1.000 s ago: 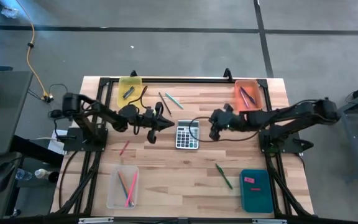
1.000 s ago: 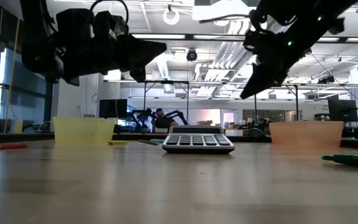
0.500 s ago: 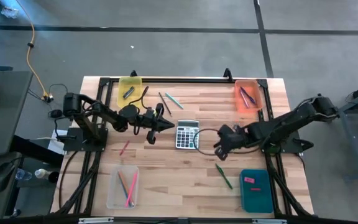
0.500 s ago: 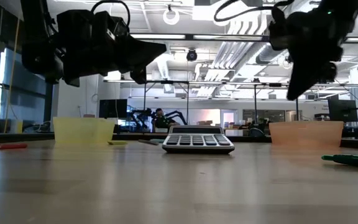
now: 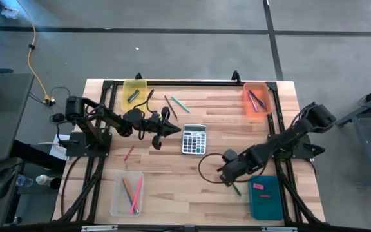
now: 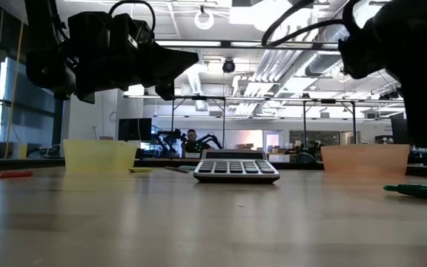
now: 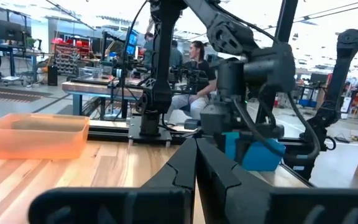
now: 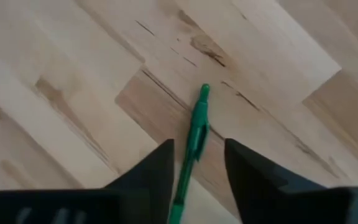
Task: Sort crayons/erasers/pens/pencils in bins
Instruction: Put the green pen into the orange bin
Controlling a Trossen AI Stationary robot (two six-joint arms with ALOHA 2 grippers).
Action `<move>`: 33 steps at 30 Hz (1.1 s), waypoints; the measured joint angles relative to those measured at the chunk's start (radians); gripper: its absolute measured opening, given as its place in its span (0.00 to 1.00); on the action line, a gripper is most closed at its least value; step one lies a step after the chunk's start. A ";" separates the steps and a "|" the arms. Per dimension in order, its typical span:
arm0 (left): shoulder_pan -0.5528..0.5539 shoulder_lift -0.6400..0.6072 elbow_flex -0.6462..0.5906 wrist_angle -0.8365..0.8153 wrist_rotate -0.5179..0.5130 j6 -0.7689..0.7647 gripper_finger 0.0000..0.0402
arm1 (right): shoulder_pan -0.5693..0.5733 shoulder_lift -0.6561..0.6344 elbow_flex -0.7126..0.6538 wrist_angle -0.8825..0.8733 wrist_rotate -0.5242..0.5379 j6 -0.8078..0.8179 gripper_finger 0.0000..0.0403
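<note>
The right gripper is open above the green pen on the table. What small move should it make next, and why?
Probably lower straight down and close. In the right wrist view the green pen lies flat on the wood, lined up in the gap of the open right gripper, not yet touched. The left gripper waits shut beside the calculator.

Four bins (image 5: 134, 89), one calculator (image 5: 194, 138), two arms (image 5: 102, 116).

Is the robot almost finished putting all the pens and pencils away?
Not yet. Some sticks already lie in the clear bin, yellow bin and orange bin. The open right gripper hangs over the green pen. A red stick and two sticks behind the calculator are left.
</note>
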 joint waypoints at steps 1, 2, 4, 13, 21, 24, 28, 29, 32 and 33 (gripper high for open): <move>0.000 0.000 0.000 0.000 0.000 0.000 0.00 | 0.003 0.016 0.008 0.002 0.001 0.013 0.35; 0.000 0.000 0.000 0.000 0.000 0.000 0.00 | 0.004 0.031 0.014 0.003 0.001 0.021 0.37; 0.000 0.000 0.000 0.000 0.000 0.000 0.00 | 0.005 0.061 0.025 0.002 0.001 0.023 0.41; 0.000 0.000 0.000 -0.004 0.000 0.000 0.00 | 0.005 0.157 0.026 0.025 -0.001 0.021 0.44; 0.000 -0.001 0.000 -0.004 0.000 0.000 0.00 | 0.014 0.202 0.027 0.044 -0.010 0.018 0.41; 0.000 -0.001 0.000 -0.004 0.000 0.000 0.00 | 0.015 0.210 0.029 0.035 -0.015 0.015 0.34; 0.000 -0.001 0.000 -0.004 0.000 0.000 0.00 | 0.015 0.211 0.028 0.025 -0.014 0.012 0.22; 0.000 -0.001 0.000 -0.004 0.000 0.000 0.00 | 0.014 0.211 0.027 0.024 -0.014 0.016 0.19; 0.000 -0.001 0.000 -0.004 0.000 -0.001 0.00 | 0.007 0.210 0.027 0.024 -0.024 0.018 0.11; 0.000 -0.001 0.000 -0.004 0.000 -0.003 0.00 | 0.003 0.207 0.027 0.024 -0.029 0.018 0.09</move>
